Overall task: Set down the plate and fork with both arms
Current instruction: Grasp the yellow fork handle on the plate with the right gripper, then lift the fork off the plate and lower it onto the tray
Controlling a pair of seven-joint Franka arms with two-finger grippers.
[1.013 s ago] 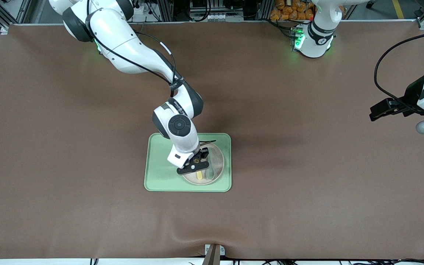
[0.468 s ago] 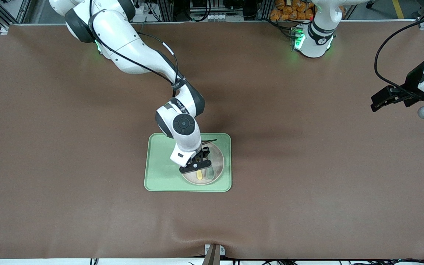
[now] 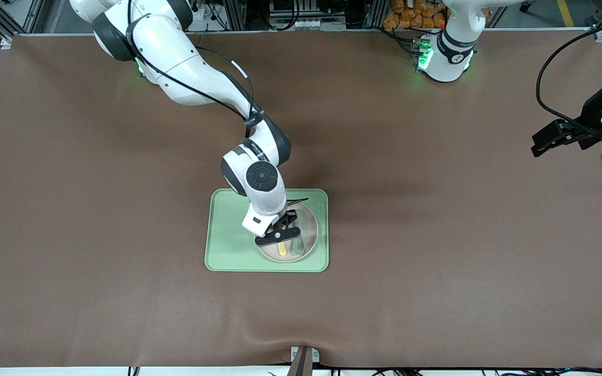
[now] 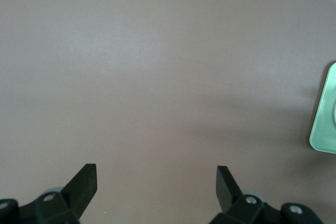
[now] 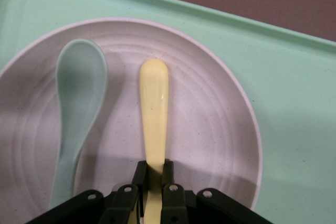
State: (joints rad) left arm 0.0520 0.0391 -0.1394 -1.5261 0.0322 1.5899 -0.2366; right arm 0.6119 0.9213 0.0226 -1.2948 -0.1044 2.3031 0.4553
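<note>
The cream plate [image 3: 310, 228] [image 5: 215, 129] sits on the light-green tray [image 3: 228, 245], toward the left arm's end of it. A pale-yellow fork [image 3: 283, 250] [image 5: 155, 108] lies in the plate with its rounded handle end showing and its tines hidden under the hand. My right gripper [image 3: 279, 238] [image 5: 153, 173] is down in the plate, shut on the fork's shaft. My left gripper [image 3: 540, 148] [image 4: 156, 174] hangs open and empty over bare table at the left arm's end.
A grey-green spoon [image 3: 298, 245] [image 5: 76, 108] lies in the plate beside the fork. The tray's rim [image 5: 294, 103] surrounds the plate; one corner of the tray [image 4: 325, 114] shows in the left wrist view. Brown mat covers the table.
My right gripper's fingers have closed onto the fork's shaft. The left arm has drifted a little toward the robots' side of the table, still open.
</note>
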